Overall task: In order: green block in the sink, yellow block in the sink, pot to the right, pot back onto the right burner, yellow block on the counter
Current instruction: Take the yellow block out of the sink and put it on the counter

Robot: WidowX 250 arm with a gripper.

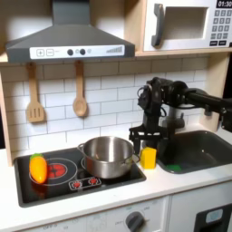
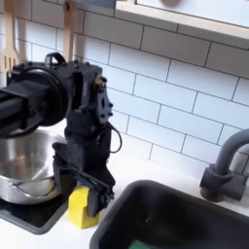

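The yellow block stands on the counter between the cooktop's right edge and the sink. My gripper is lowered over it, open, with one finger on each side of the block. Inside the sink, near its left end, lies the green block. The steel pot rests on the right burner, just left of the gripper in both exterior views.
An orange oval toy lies on the left burner of the black cooktop. The dark faucet rises behind the sink. Two wooden utensils hang on the tiled wall.
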